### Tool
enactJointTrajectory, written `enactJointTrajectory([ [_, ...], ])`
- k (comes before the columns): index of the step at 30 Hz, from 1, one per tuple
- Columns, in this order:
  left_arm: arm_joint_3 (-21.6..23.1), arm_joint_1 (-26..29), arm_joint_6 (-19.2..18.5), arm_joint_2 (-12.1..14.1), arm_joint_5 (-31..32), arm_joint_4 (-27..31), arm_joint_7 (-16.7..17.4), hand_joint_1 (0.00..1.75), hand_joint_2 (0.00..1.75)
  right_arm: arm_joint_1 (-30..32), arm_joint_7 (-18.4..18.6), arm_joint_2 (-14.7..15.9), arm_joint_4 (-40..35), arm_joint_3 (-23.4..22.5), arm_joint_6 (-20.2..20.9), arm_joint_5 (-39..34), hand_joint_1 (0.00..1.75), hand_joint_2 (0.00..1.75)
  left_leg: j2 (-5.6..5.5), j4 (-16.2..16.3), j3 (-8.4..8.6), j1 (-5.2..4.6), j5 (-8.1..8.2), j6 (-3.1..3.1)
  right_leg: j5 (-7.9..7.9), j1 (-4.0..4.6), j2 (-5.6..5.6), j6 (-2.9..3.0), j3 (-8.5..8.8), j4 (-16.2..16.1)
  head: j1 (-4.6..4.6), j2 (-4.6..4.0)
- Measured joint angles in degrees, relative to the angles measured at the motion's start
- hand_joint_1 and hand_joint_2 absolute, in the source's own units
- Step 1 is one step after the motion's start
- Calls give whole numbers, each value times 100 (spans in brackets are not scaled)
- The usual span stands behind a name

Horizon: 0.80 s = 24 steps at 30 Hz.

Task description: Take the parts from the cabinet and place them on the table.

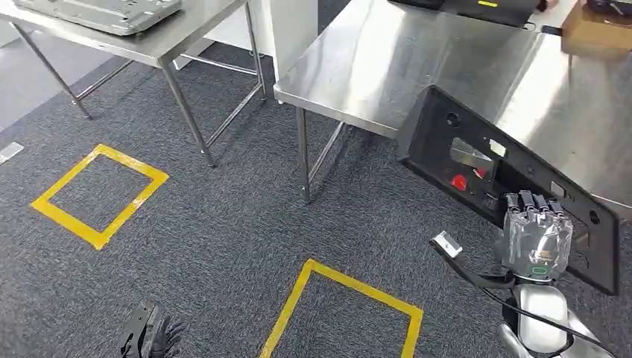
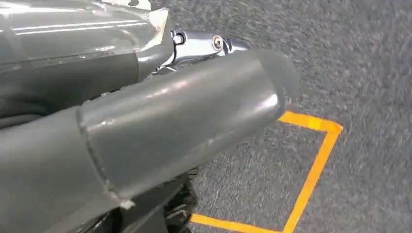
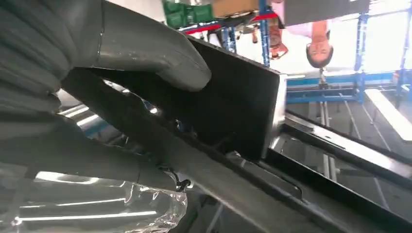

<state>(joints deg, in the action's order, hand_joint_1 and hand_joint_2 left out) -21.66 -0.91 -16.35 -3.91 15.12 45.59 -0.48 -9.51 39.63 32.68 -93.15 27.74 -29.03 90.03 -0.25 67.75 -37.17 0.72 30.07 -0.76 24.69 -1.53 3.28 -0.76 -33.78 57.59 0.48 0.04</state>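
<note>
One black panel (image 1: 477,168) is clamped in the right hand (image 1: 535,237) over the steel table (image 1: 387,67) edge. Left hand (image 1: 151,335) is seen low beside the table; finger state cannot be told. Two yellow floor squares (image 1: 97,195) are counted.

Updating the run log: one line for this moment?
right hand: holds black rectangular panel over steel table | left hand: hangs low above carpet | placement: not yet done

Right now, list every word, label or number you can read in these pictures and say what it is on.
None can be read.
Black panel held by the right hand: small white stickers and a red button, any print too small to read.
Black box at the back of the steel table: a yellow label, too blurred to read.
Floor: plain yellow tape squares, no writing.
</note>
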Motion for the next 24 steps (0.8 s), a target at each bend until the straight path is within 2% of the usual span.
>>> enactJointTrajectory([
  [1,0,-1,-7,0,0,28,13,0,0,-32,0,7,-2,33,35,0,175,175,-36,-512,250,0,-223,-44,-1,1,40,-3,8,1,0,0],
  [2,0,-6,-18,0,-2,52,26,0,0,-58,2,15,-2,68,72,0,175,175,-112,-842,385,-25,-291,-81,2,45,70,-14,-2,25,-4,0],
  [3,0,-9,-22,-2,-2,79,28,0,0,-78,2,28,-2,101,83,0,175,175,-84,-887,390,-18,-278,-67,12,74,90,-35,-27,38,7,2],
  [5,0,-7,-33,-17,-2,98,41,0,0,-87,4,61,-15,157,83,2,175,175,-75,-890,383,-64,-292,-99,-14,69,97,-104,-62,1,0,0],
  [6,0,0,-39,-42,-2,113,41,0,0,-101,4,81,-15,190,83,2,175,175,-90,-937,373,-49,-338,-48,42,119,82,-50,-58,50,4,0],
  [7,0,-2,-39,-44,-2,125,44,0,0,-110,7,85,-17,212,83,2,175,175,-95,-934,369,-73,-338,-50,6,94,74,-28,-73,33,2,0],
  [8,-2,0,-42,-52,-7,127,44,0,0,-118,7,96,-17,232,83,0,175,175,-98,-932,360,-102,-351,-79,5,90,68,-39,-70,23,0,0],
  [11,-2,7,-42,-55,-7,129,46,0,0,-140,9,107,-17,278,83,0,175,175,-123,-931,340,-123,-368,-114,-19,67,56,-74,-65,-8,0,0],
  [14,-2,10,-181,-70,-50,129,46,0,0,-184,9,127,-17,314,137,0,175,175,-129,-925,330,-131,-368,-120,-32,59,51,-94,-63,-29,2,0],
  [16,-2,5,-225,-85,-74,129,44,0,0,-194,9,144,-17,334,181,0,175,175,-132,-889,312,-164,-350,-186,-52,21,52,-203,-61,-59,-4,0],
  [19,4,-8,-229,-105,-76,129,42,0,0,-191,11,197,-24,350,190,0,175,175,-125,-886,316,-178,-347,-226,-64,-6,61,-232,-63,-78,-2,0],
  [20,9,-18,-229,-109,-77,129,37,0,0,-192,13,231,-37,345,194,0,175,175,-112,-919,328,-160,-367,-256,-63,9,78,-263,-62,-90,-4,0],
  [21,15,-25,-229,-131,-79,129,37,0,0,-183,13,273,-55,343,197,0,175,175,-72,-1003,361,-85,-419,-313,-29,5,42,-268,-122,-22,-9,0],
  [22,26,-29,-232,-136,-79,129,26,0,0,-181,15,293,-63,341,205,0,175,175,-59,-1031,382,-99,-427,-323,74,10,-108,-252,-190,158,19,0],
  [23,26,-27,-234,-133,-81,129,24,0,0,-202,15,317,-68,339,229,0,175,175,-30,-1030,384,-83,-427,-350,272,9,-193,-217,-391,561,50,0],
  [24,26,-21,-234,-136,-81,129,24,0,0,-206,22,330,-77,339,251,-2,175,175,-3,-1029,382,-83,-425,-351,460,11,-225,-198,-615,1029,52,0],
])
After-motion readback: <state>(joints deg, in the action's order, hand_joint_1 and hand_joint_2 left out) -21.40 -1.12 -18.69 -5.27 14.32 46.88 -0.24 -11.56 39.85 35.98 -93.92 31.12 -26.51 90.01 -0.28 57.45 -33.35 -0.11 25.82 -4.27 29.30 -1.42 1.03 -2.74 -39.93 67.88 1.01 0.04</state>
